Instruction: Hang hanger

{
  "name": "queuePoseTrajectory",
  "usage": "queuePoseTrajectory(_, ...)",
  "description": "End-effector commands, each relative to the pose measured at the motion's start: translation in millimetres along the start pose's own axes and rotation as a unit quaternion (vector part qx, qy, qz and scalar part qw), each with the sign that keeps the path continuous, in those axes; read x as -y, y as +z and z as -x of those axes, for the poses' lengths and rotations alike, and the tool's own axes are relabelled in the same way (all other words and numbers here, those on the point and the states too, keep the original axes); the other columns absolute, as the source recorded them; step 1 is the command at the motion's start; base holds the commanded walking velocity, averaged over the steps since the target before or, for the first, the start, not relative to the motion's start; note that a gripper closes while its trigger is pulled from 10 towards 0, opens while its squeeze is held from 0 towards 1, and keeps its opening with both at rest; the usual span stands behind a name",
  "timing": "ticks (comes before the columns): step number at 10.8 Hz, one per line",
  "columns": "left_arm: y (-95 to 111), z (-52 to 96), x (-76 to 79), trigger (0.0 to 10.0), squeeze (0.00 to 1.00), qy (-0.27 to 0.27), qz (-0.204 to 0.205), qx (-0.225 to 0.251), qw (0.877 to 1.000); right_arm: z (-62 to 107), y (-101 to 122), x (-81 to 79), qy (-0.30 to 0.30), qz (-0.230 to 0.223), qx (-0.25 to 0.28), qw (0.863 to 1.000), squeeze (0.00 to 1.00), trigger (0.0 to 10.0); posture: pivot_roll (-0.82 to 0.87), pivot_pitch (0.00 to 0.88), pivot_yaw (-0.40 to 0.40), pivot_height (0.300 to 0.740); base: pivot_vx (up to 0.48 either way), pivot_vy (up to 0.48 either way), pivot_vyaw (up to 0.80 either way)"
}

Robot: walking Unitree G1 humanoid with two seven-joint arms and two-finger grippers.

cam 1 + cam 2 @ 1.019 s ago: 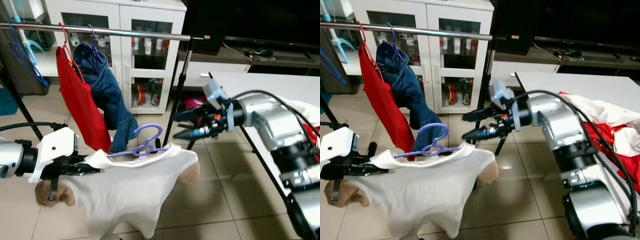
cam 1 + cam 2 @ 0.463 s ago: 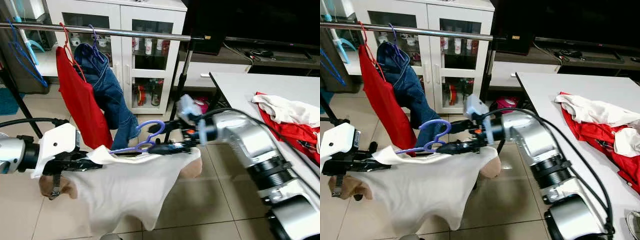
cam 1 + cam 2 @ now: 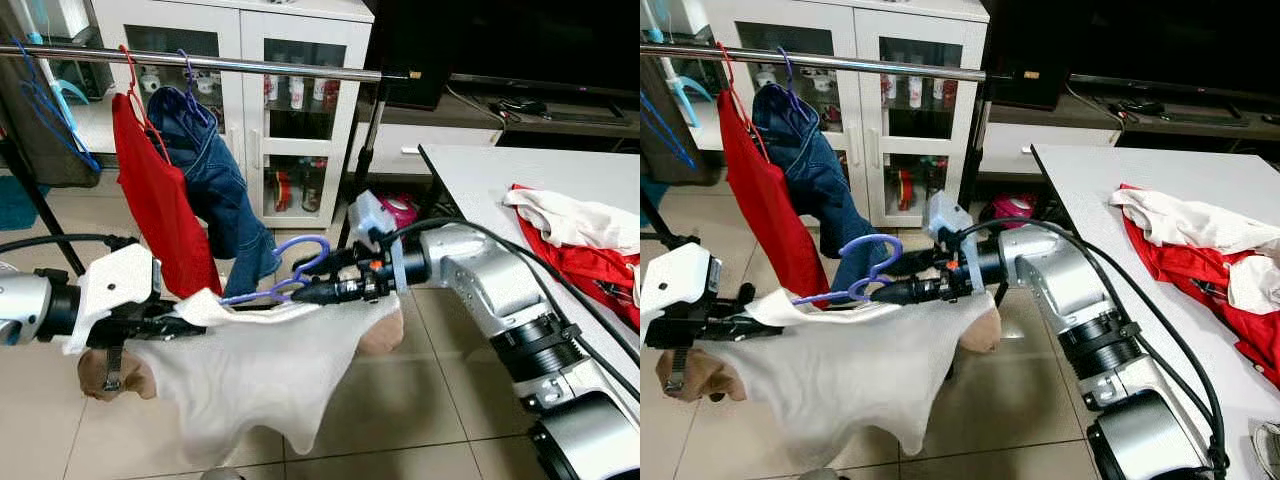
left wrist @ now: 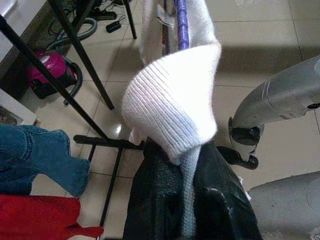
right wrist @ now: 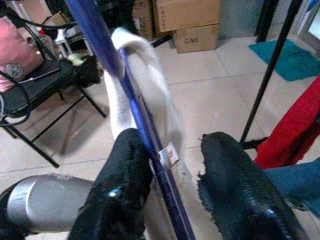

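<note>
Holding the white shirt [image 3: 255, 370] low in front of us, we are at most midway through: the purple hanger [image 3: 285, 280] is already threaded inside the shirt, but its hook has not reached the clothes rail [image 3: 250, 64], which runs well above it with a red garment [image 3: 160, 205] and blue jeans [image 3: 220, 190] already hung. What is left, as we judge it, is the lift and the hooking on. Our left pincer [image 4: 187, 200] is pressed together on the knit edge of the shirt at one shoulder. Our right pincer [image 5: 175, 165] sits spread around the hanger's purple bar near the collar, one finger touching it, not yet clamped. The hanger lies roughly level, long axis running across us from left pincer to right, hook curling upward toward the rail and cabinet [image 3: 270, 100]. More clothes lie on the counter [image 3: 480, 170] to our right.
</note>
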State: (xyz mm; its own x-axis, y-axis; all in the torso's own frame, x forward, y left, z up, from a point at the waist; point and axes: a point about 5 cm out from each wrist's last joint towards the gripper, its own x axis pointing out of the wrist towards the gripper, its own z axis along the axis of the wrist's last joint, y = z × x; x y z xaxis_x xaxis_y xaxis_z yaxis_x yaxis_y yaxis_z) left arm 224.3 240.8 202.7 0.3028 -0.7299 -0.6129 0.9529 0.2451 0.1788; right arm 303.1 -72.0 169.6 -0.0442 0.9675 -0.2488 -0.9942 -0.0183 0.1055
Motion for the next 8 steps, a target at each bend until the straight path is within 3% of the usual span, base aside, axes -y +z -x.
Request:
queuePoseTrajectory(1,5.2,0.2,-1.6,0.0,0.00,0.000,-0.009,0.011,1.000,3.3,0.6,-0.7,-0.002,0.000,-0.004,1.000,0.00,0.0,0.02,0.000,-0.088,0.740,0.000,0.000,0.00)
queuePoseTrajectory(7,4.5,-2.2,-1.2,0.0,0.00,0.003,-0.008,0.017,1.000,7.9,4.0,-7.6,0.015,-0.012,0.014,1.000,0.00,0.0,0.02,0.000,-0.089,0.740,0.000,0.000,0.00)
queuePoseTrajectory(8,4.7,-4.6,-5.9,1.5,0.00,0.032,-0.018,0.033,0.999,10.4,2.8,-12.2,0.028,-0.017,0.017,0.999,0.00,0.0,0.03,0.000,-0.092,0.740,0.000,0.000,0.00)
